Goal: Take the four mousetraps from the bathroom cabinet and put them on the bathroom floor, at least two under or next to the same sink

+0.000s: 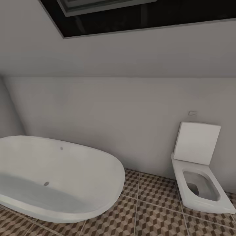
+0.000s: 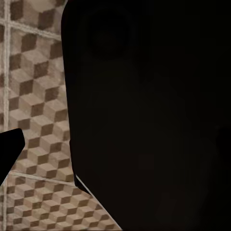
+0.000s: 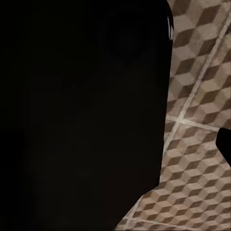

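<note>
The bathroom floor (image 1: 157, 209) of brown, tan and cream cube-pattern tiles runs along a white wall in the head view. The mousetraps, the cabinet and the sink are out of view. In the left wrist view a large black bulk (image 2: 154, 110) covers most of the picture, with floor tiles (image 2: 33, 96) beside it and a small black tip (image 2: 7, 151) at the edge. The right wrist view is much the same: a black bulk (image 3: 82, 110), floor tiles (image 3: 197, 96) and a black tip (image 3: 225, 144). Neither gripper's jaws can be made out.
An oval white bathtub (image 1: 59, 177) stands on the floor at the left. A square white toilet (image 1: 200, 186) with its lid up stands against the wall at the right. A strip of tiled floor lies between them. A dark ceiling opening (image 1: 147, 16) is overhead.
</note>
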Controlling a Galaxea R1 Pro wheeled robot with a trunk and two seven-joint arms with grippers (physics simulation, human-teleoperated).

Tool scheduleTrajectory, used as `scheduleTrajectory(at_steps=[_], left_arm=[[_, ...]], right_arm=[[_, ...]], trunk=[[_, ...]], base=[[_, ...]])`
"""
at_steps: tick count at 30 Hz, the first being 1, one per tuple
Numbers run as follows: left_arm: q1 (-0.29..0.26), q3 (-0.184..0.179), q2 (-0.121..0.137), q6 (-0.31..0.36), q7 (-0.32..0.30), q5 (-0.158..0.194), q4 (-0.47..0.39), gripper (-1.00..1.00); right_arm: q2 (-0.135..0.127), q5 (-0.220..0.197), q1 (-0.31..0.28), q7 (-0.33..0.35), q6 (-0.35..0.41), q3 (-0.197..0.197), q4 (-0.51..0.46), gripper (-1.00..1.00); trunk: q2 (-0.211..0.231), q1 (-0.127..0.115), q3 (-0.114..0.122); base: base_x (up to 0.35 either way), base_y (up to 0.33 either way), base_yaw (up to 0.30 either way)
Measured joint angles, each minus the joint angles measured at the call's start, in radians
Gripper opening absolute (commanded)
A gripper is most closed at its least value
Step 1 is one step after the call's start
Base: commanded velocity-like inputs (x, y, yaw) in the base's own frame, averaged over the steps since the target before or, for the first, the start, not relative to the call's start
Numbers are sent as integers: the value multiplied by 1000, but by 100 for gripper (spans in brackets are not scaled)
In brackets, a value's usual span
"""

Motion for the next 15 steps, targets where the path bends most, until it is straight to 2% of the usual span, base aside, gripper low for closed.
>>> scheduleTrajectory(at_steps=[6, 15], left_arm=[[29, 5, -8, -11, -5, 3, -32, 100], [32, 6, -8, -14, -4, 4, -49, 100]], right_arm=[[-1, 4, -34, 2, -11, 3, -6, 100], [1, 2, -39, 3, -28, 2, -7, 100]], trunk=[[0, 0, 0], [0, 0, 0]], base=[[0, 0, 0], [0, 0, 0]])
